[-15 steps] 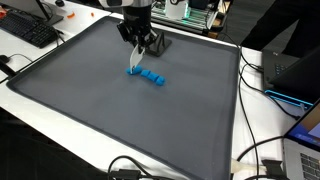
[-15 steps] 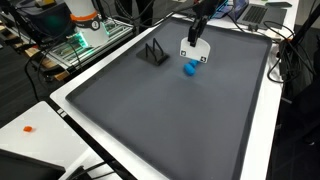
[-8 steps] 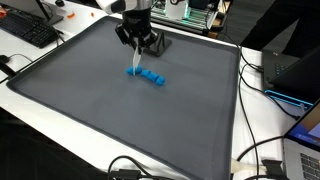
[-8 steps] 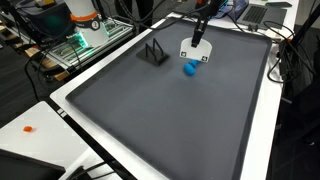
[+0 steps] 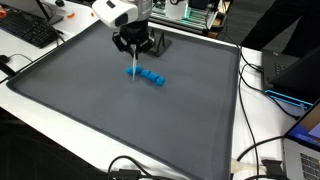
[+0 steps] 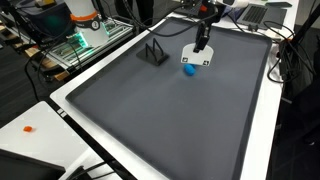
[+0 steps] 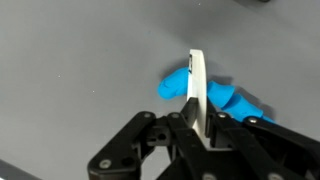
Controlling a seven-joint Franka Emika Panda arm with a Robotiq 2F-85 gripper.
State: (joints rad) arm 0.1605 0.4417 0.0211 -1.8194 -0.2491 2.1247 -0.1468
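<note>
Surface (image 5: 90,110): dark grey, in a cluttered lab.
Gripper (image 5: 134,50): clamped on white strip (image 7: 198,90) — hanging down.
Blue block row (image 5: 150,77): just beneath the strip — lying crosswise.

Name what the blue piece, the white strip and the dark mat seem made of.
The blue piece: likely plastic, uniform saturated colour, smooth rounded lumps. The white strip, clamped in the pincer: thin stiff plastic or card, straight edge; unclear which. The mat: matte dark grey, maybe rubber or fabric, no glare.
</note>
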